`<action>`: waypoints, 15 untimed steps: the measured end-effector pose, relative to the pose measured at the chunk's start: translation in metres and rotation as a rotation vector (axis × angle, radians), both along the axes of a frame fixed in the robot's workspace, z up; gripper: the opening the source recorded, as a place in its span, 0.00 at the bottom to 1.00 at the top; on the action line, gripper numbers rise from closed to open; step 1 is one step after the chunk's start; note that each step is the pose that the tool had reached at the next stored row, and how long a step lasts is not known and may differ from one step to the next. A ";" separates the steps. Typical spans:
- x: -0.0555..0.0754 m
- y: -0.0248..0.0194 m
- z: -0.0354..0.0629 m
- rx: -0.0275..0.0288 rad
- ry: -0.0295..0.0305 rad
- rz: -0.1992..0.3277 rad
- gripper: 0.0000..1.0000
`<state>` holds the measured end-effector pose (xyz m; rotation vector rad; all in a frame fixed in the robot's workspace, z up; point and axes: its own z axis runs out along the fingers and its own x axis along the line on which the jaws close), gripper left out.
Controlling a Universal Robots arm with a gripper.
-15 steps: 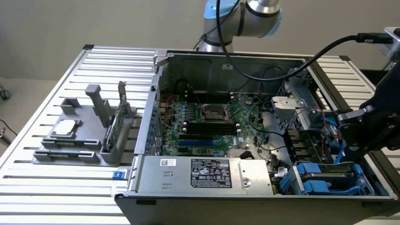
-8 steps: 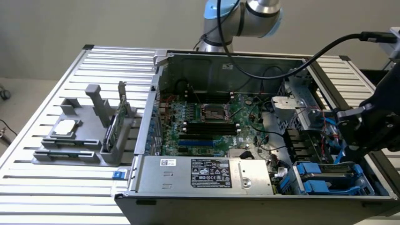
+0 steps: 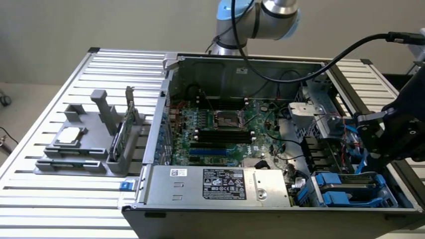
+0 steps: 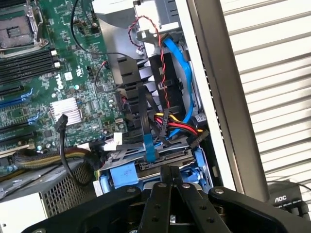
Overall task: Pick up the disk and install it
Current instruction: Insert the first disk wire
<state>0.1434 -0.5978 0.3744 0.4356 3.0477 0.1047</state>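
End effector (image 4: 170, 171): we see it closed together, just over the disk (image 4: 163, 158).
Disk: in the case's (image 3: 219, 74) corner bay.

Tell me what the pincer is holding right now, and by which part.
Cannot be told. The pincer is close over the blue-framed disk, but any contact between them is hidden.
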 end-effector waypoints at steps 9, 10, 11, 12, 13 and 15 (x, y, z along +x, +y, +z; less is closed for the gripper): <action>0.005 -0.0001 0.0000 0.0363 0.0000 -0.010 0.11; 0.005 -0.0001 -0.0001 0.0411 -0.0001 -0.015 0.11; 0.005 -0.0001 -0.0001 0.0448 -0.0002 -0.020 0.11; 0.005 0.0000 -0.0002 0.0475 -0.0003 -0.028 0.11; 0.005 0.0000 -0.0004 0.0498 -0.0005 -0.038 0.11; 0.005 0.0000 -0.0008 0.0534 -0.0011 -0.063 0.11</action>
